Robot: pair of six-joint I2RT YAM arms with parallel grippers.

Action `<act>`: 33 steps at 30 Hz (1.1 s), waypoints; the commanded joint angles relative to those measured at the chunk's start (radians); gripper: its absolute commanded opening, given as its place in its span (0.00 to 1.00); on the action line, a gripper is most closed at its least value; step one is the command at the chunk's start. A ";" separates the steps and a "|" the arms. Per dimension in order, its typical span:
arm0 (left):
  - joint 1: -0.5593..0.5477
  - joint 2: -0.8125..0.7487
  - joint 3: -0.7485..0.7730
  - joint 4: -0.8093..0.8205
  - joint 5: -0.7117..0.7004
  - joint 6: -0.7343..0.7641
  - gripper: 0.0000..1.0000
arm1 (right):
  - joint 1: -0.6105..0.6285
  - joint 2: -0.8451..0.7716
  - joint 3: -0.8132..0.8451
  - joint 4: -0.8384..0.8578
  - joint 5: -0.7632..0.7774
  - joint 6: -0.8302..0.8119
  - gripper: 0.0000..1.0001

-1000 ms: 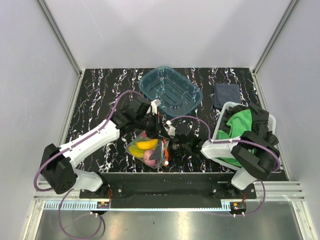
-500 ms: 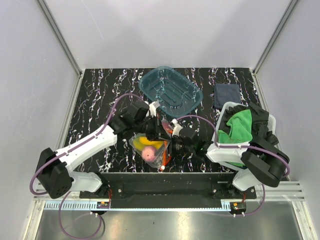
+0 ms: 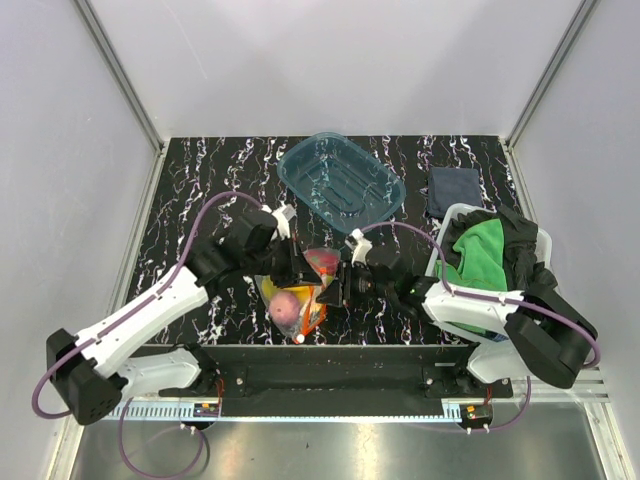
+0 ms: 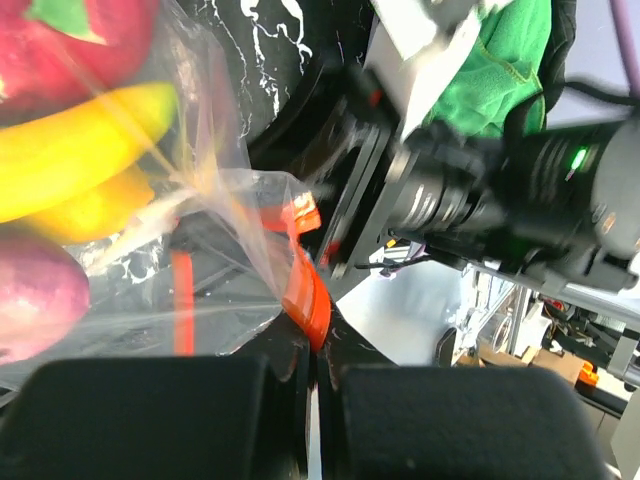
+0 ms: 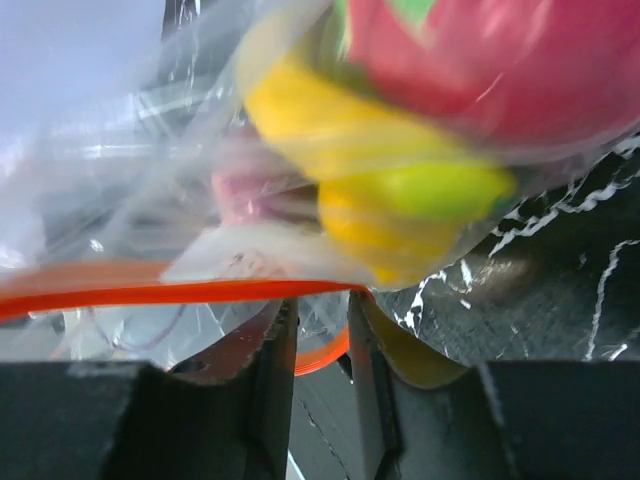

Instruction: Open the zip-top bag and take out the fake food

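Clear zip-top bag [image 3: 296,292], orange zip strip [image 4: 307,292], yellow banana [image 4: 72,150], teal tray [image 3: 345,186], black white-veined table [image 3: 190,170]

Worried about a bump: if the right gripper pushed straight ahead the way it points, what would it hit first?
The right gripper is part open at the bag's orange strip; straight ahead, it would likely press into the toy fruit inside, though depth is blurry.

From the zip-top bag [image 3: 298,300], I find bare worktop [image 3: 195,185] only toward 10 and 11 o'clock. The teal tray [image 3: 342,182] blocks 12. The cloth-filled basket [image 3: 441,255] blocks 3, with my right arm [image 3: 470,305] lying between. My left arm [image 3: 150,305] crosses 8. The left jaws pinch the bag's zip edge and the right jaws are part open at it, crowding it.
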 commanded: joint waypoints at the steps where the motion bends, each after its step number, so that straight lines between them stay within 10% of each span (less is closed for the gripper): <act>1: -0.017 -0.046 0.018 0.004 -0.038 -0.009 0.00 | -0.063 0.027 0.132 -0.088 -0.010 0.000 0.37; 18: -0.008 0.190 0.283 -0.024 0.052 0.152 0.00 | -0.098 -0.080 0.060 -0.196 -0.185 -0.008 0.74; 29: 0.193 0.125 0.292 -0.209 0.108 0.295 0.00 | -0.098 -0.051 0.451 -0.710 -0.038 -0.172 0.00; 33: 0.291 0.091 0.308 -0.333 0.116 0.411 0.00 | -0.098 0.001 0.621 -0.794 -0.093 -0.230 0.00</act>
